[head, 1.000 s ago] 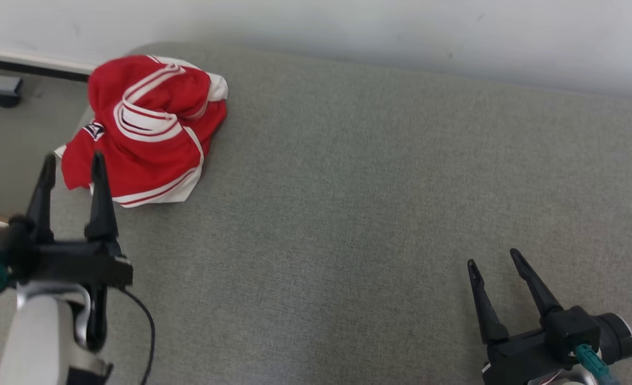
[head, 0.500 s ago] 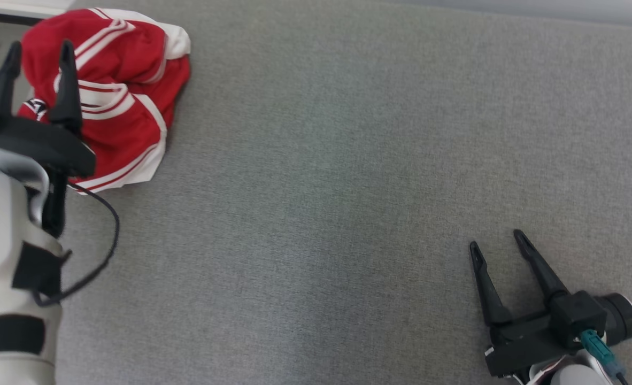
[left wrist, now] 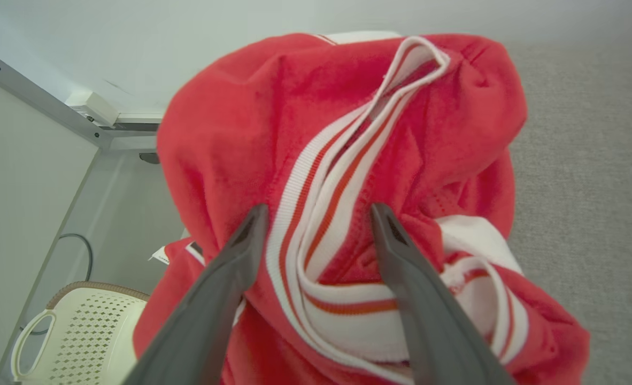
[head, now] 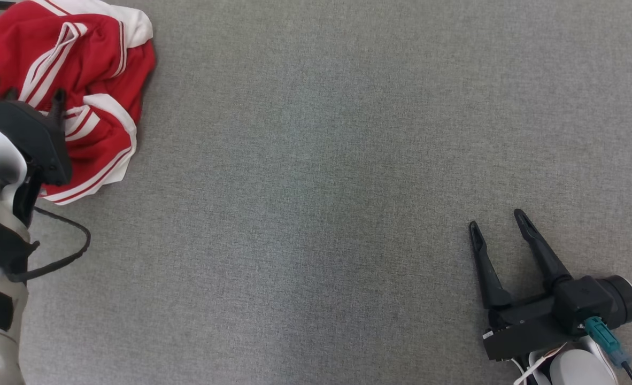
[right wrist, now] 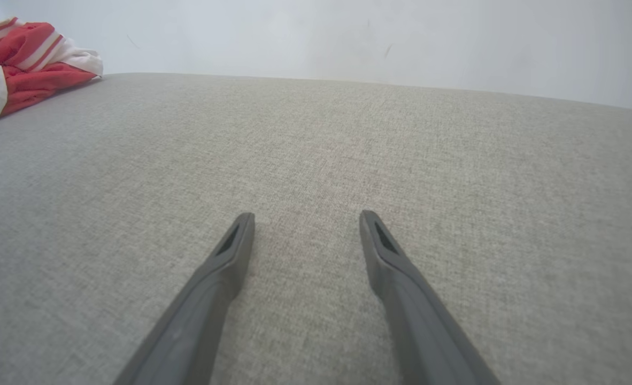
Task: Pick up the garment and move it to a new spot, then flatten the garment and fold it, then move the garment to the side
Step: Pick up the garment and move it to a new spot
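Left gripper (left wrist: 318,207) advanced over garment (left wrist: 230,123) | spread | right gripper (head: 495,218) spread

Grey surface (head: 321,187) lies open across the middle — only the garment (head: 97,64) crowds its far-left corner.

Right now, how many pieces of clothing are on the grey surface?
1: a crumpled red-and-white garment at the far left corner of the grey surface, with the left gripper holding its open jaws astride a striped fold. Anything bunched underneath would be hidden.
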Tool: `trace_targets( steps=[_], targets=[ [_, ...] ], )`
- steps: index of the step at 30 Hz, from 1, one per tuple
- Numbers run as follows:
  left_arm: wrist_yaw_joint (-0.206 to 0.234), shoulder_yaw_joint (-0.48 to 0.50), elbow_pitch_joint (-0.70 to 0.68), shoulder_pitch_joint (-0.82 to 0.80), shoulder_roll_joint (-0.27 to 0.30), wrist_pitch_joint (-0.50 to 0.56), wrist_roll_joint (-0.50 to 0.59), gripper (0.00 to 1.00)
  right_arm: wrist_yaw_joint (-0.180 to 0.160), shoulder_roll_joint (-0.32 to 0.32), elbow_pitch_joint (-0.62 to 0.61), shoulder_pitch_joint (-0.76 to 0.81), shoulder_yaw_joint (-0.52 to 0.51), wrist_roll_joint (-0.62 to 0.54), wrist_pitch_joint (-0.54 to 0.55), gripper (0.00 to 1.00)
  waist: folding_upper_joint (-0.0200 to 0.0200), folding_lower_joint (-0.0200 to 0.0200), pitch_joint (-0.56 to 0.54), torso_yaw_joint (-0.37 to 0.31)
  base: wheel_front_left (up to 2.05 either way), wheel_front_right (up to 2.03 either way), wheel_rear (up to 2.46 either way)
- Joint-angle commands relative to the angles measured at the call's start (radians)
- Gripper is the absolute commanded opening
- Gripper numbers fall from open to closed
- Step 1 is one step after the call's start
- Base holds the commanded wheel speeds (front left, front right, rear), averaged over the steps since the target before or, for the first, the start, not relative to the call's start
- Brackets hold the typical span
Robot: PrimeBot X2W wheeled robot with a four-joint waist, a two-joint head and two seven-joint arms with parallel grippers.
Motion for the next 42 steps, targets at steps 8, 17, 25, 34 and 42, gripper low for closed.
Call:
trace_targets(
  steps=[8,17,25,34,42],
  targets=[
    [-0.015,-0.007,0.037,-0.012,0.005,-0.022,-0.026,0.00,-0.001,0.005,0.042,-0.019,-0.004,0.001,0.007,1.00,0.0001,0.0001,0.021,0.003,0.00,0.00,0.00],
    [-0.017,0.027,0.002,-0.011,0.006,-0.226,-0.086,0.00,-0.001,0.020,0.051,-0.017,0.002,0.015,0.007,1.00,0.0001,0.0001,-0.015,-0.005,0.00,0.00,0.00],
    [-0.034,0.023,-0.071,-0.030,-0.023,-0.311,-0.146,0.00,-0.001,0.046,0.048,0.016,-0.001,0.039,0.003,1.00,0.0001,0.0001,-0.115,-0.024,0.00,0.00,0.00],
    [-0.042,-0.031,-0.223,-0.016,-0.039,-0.300,-0.189,0.00,-0.001,0.081,0.054,0.051,0.010,0.060,0.003,1.00,0.0001,0.0001,-0.233,-0.070,0.00,0.00,0.00],
    [-0.043,-0.077,-0.375,0.013,-0.061,-0.208,-0.233,0.00,-0.001,0.105,0.059,0.096,0.014,0.087,0.003,1.00,0.0001,0.0001,-0.342,-0.175,0.00,0.00,0.00]
  ],
)
